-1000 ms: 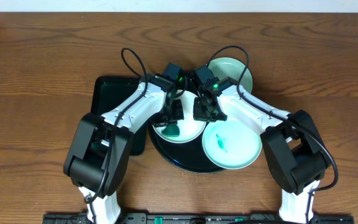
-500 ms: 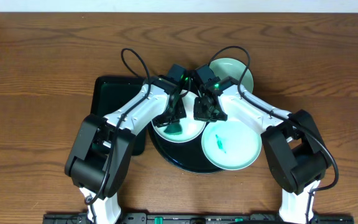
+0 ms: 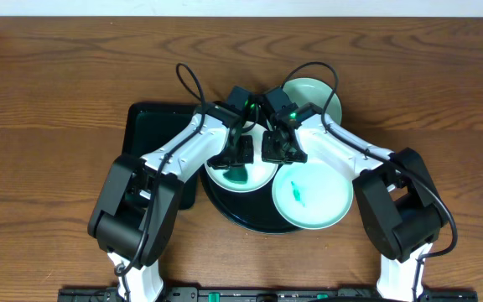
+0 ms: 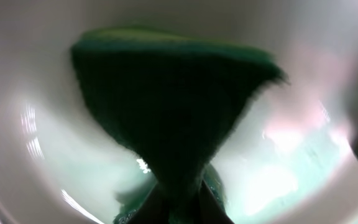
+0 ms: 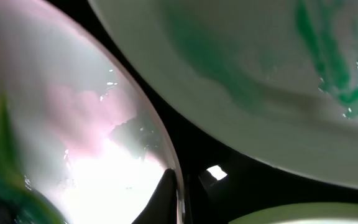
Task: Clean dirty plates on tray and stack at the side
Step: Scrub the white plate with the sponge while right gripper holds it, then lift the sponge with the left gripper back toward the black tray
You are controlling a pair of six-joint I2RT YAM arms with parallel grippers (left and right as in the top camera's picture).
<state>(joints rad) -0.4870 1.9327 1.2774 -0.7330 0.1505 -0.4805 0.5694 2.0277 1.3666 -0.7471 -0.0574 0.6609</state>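
Observation:
The round black tray (image 3: 225, 208) holds a white plate (image 3: 258, 174) and a mint plate (image 3: 325, 201) with a small teal smear. A second mint plate (image 3: 315, 94) lies on the tray at the back right. My left gripper (image 3: 241, 156) is shut on a dark green sponge (image 4: 166, 106) pressed onto the white plate (image 4: 303, 162). My right gripper (image 3: 275, 153) is shut on the white plate's rim (image 5: 174, 180). The smeared mint plate (image 5: 260, 74) shows in the right wrist view across a strip of black tray (image 5: 185, 134).
A dark green rectangular tray (image 3: 151, 134) lies left of the black tray, partly under my left arm. Both arms cross over the tray's back half. Bare wooden table (image 3: 57, 92) surrounds everything.
My left gripper has shifted slightly right across the white plate with the sponge. The right gripper and all plates have stayed in place.

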